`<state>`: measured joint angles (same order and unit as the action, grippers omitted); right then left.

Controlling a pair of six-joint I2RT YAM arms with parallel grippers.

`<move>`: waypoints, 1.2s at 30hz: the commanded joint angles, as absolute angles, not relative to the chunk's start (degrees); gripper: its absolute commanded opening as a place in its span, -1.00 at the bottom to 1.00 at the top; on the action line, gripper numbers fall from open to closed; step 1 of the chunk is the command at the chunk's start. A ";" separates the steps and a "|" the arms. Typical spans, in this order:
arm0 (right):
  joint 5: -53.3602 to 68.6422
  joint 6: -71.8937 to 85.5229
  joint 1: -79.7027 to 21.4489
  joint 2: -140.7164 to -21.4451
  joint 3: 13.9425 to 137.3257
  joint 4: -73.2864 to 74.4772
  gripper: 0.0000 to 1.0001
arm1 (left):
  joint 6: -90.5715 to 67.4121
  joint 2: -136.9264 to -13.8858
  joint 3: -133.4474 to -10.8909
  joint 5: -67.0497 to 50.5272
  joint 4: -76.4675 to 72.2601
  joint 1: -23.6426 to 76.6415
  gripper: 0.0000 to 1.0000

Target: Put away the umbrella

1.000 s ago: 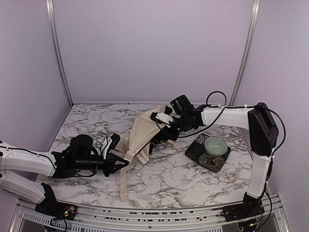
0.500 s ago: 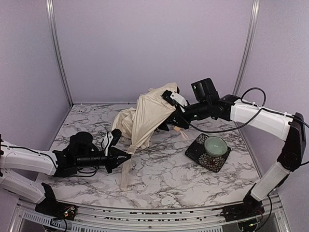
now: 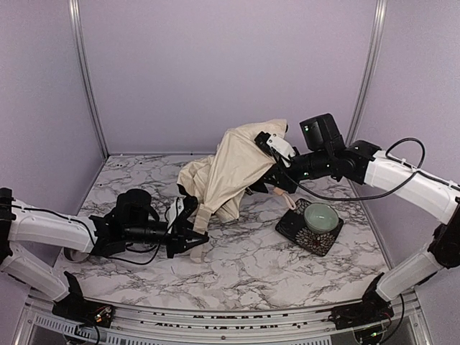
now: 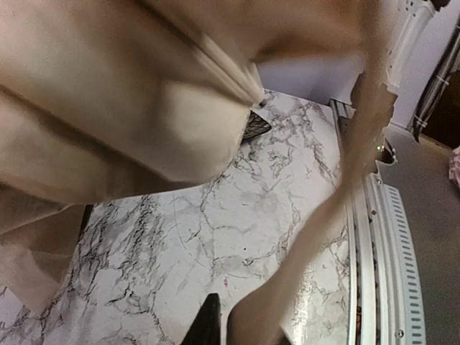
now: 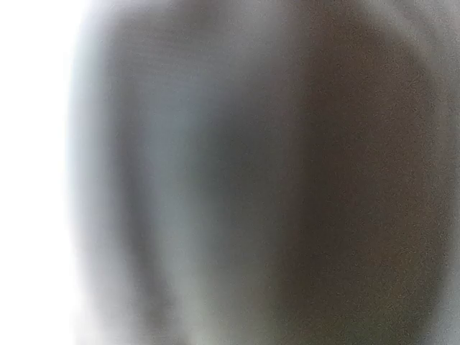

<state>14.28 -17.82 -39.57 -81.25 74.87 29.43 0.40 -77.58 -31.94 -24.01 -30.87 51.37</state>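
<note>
The umbrella (image 3: 231, 167) is held clear of the bench (image 3: 251, 269), toward its back and middle. Its cream-beige fabric hangs collapsed in loose, matte folds, forming a slumped tent shape. It is gripped at its upper right end by the right fingers (image 3: 277, 172), which are closed into the bunched cloth. A small pale tan handle (image 3: 280, 194) shows just beneath them. Nothing can be made out from the right wrist view, which is filled by a grey blur.

A flat, narrow strap (image 3: 202, 217) of the same cream cloth hangs from the canopy's lower left edge down to the left fingers (image 3: 194, 231), which are set low over the bench. In the left wrist view the strap (image 4: 338, 194) is seen running diagonally, blurred, to end just beside one black finger (image 4: 210, 323). Whether the strap is pinched or merely lying against the fingers cannot be told. The billowed fabric (image 4: 144, 108) fills the upper part of that view.

The bench is smooth, with white and grey marble veining. To the right, a dark square plate (image 3: 296, 228) with a pale pattern carries a round, glossy, pale green bowl (image 3: 320, 215).
</note>
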 commanded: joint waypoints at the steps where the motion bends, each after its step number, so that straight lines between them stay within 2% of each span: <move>1: 15.15 -15.70 -38.92 -76.98 72.88 18.93 -1.00 | 4.27 -72.16 -30.43 -32.39 -28.65 52.73 -0.37; 8: 18.61 -15.25 -38.43 -71.56 64.06 4.68 -1.00 | 4.81 -55.50 -24.94 -21.88 -38.65 52.65 0.04; 12: 18.34 -14.63 -38.41 -70.89 61.51 1.68 -1.00 | 2.53 -49.26 -25.05 -16.53 -46.06 52.60 0.02; 15: 19.69 -14.02 -38.41 -71.86 61.49 1.29 -1.00 | 1.15 -49.53 -27.53 -4.36 -46.32 52.65 -0.06; 17: 20.56 -13.40 -38.41 -72.71 61.82 0.95 -1.00 | 2.51 -51.61 -29.38 -0.66 -46.13 52.65 -0.06; 20: 21.02 -12.48 -38.41 -73.91 62.49 0.56 -1.00 | 3.24 -55.55 -33.10 -2.44 -44.11 52.64 0.18; 23: 21.62 -11.91 -38.45 -74.56 62.60 -0.18 -1.00 | 3.04 -58.98 -34.88 0.43 -44.03 52.65 0.21; 25: 22.01 -11.57 -38.50 -74.91 62.60 -0.51 -1.00 | 3.28 -60.13 -36.14 3.71 -44.10 52.64 0.15; 27: 21.99 -11.28 -38.50 -75.13 62.53 -0.71 -1.00 | 4.26 -60.73 -36.87 2.36 -44.55 52.65 -0.02; 28: 22.01 -11.10 -38.50 -75.14 62.43 -0.97 -1.00 | 4.71 -61.05 -37.20 1.31 -44.70 52.69 -0.19; 31: 21.98 -8.07 -38.47 -74.53 61.67 -3.60 -1.00 | 5.28 -61.87 -36.88 0.03 -45.02 52.73 -0.91; 32: 21.79 -6.49 -38.42 -74.27 61.42 -5.58 -1.00 | 5.14 -62.00 -36.39 0.00 -45.27 52.73 -1.00; 36: 19.02 1.56 -38.36 -74.15 61.81 -12.20 -1.00 | 2.88 -63.59 -33.44 -1.19 -49.15 52.95 -1.00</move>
